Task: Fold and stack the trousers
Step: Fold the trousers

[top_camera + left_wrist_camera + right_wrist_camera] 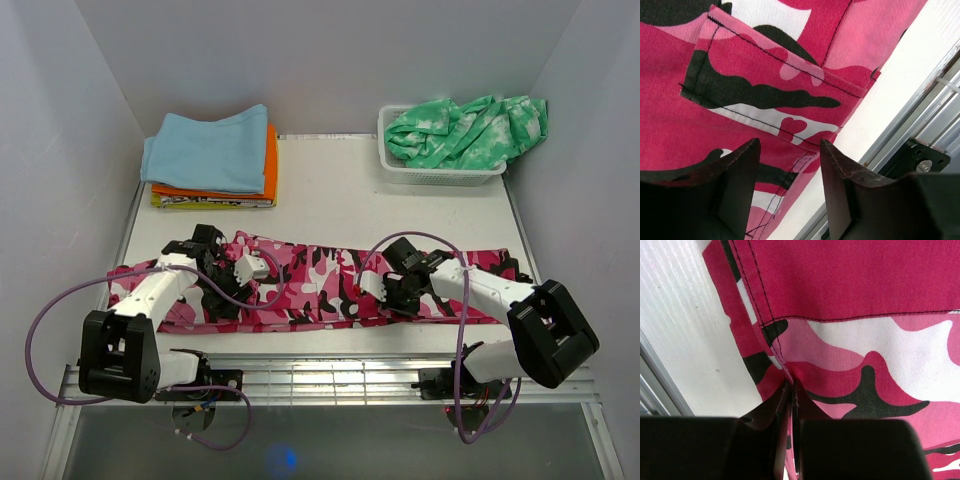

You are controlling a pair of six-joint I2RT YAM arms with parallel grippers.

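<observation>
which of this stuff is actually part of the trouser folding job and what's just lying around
Part of the job: pink camouflage trousers; left gripper, open over them; right gripper, shut on their edge.
Just lying about: folded clothes stack, perhaps the stacking spot; green tie-dye garment in the white basket.

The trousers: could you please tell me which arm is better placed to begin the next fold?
Likely right: the right tool is shut on the trousers' edge; the left tool is open over a cargo pocket, holding nothing.
</observation>
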